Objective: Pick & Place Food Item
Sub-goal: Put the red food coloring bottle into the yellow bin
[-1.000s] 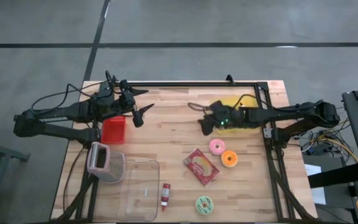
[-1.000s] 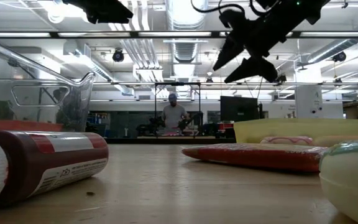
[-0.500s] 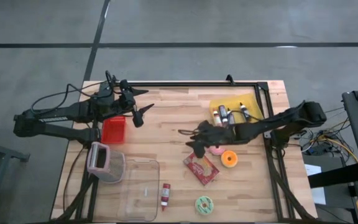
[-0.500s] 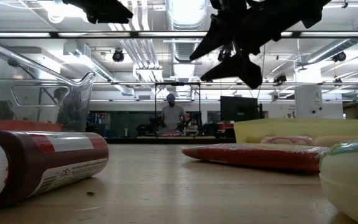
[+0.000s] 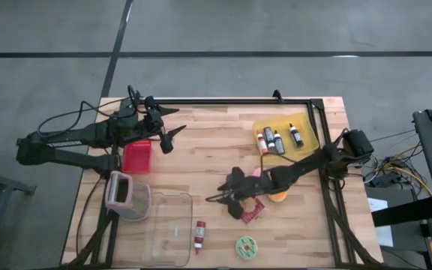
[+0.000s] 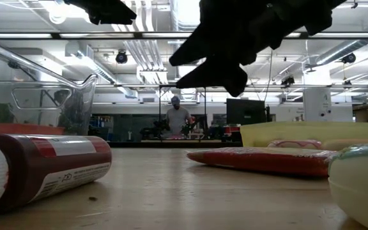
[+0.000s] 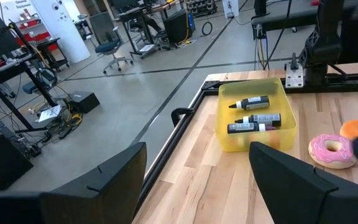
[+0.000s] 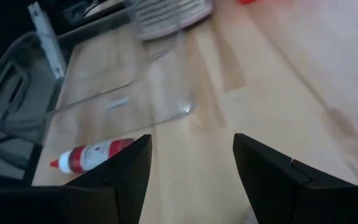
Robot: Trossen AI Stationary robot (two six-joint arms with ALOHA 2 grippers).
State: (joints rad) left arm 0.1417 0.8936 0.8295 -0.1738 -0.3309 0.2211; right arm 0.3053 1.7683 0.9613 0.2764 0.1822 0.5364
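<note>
A red food packet [image 5: 252, 211] lies flat on the wooden table; it also shows in the low view [image 6: 260, 160]. My right gripper [image 5: 222, 204] hovers open and empty above the packet's left end, hiding part of it, and shows high in the low view [image 6: 216, 57]. A pink donut [image 5: 258, 174] and an orange donut [image 5: 280, 196] lie partly under the right arm. A green donut [image 5: 246, 246] lies near the front edge. My left gripper [image 5: 177, 120] waits open above the table's far left, behind and right of a red bin [image 5: 137, 156].
A clear container [image 5: 167, 225] stands at the near left, a red bottle [image 5: 199, 236] lying beside it and a pink-lidded tub [image 5: 122, 193] behind it. A yellow tray [image 5: 283, 124] with four small bottles sits at the far right. A person stands far off in the room [image 6: 176, 115].
My right gripper has swung from over the yellow tray toward the table's near edge and left, past the donuts, to above the red packet. It has stayed open and empty. The tray's bottles are now uncovered.
</note>
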